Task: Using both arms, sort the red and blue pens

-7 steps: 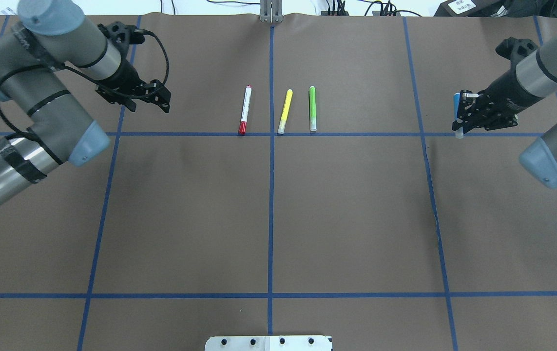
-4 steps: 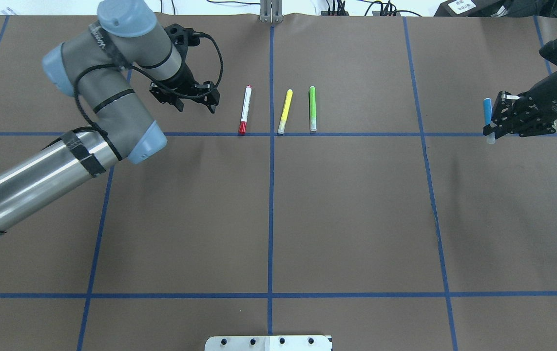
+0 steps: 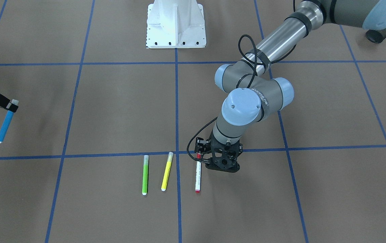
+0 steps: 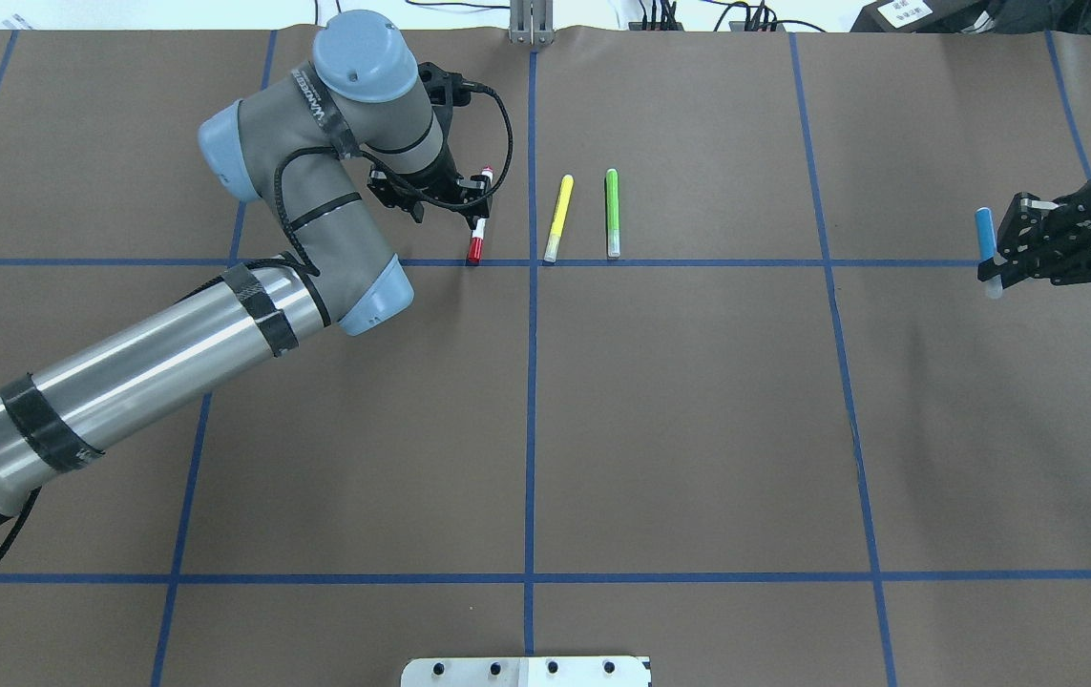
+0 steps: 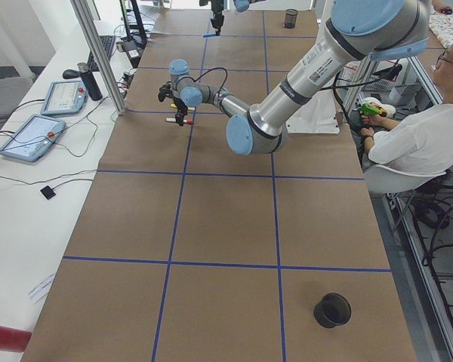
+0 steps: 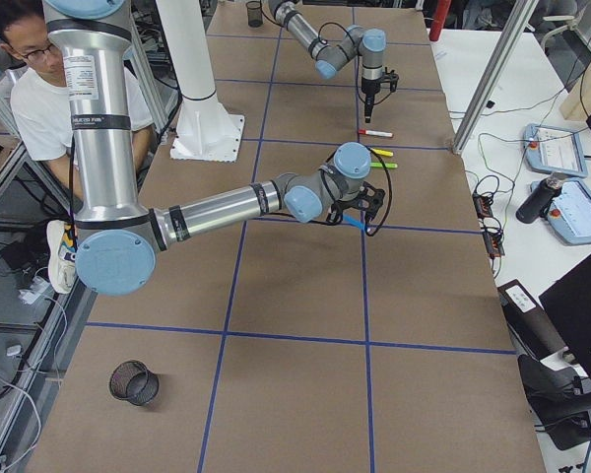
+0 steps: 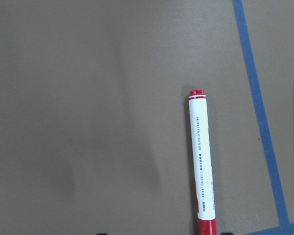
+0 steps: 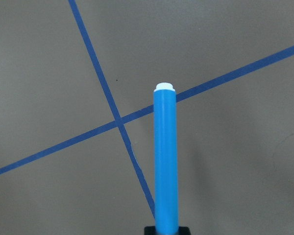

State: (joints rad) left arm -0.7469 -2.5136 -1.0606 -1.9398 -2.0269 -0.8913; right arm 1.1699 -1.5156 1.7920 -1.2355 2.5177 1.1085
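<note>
Left gripper (image 4: pixel 454 205) hovered spread open over the red pen (image 7: pixel 202 161), which lay flat on the table (image 4: pixel 679 429) beside the yellow marker (image 4: pixel 558 219). Right gripper (image 4: pixel 1003 250) clamped the blue pen (image 4: pixel 985 229), off the table, far right. Step: red pickup. Next, probably: centre, descend, close.

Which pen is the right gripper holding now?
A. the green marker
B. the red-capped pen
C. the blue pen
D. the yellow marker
C: the right gripper is shut on the blue pen, while the red-capped pen, the yellow marker and the green marker lie on the table.
</note>
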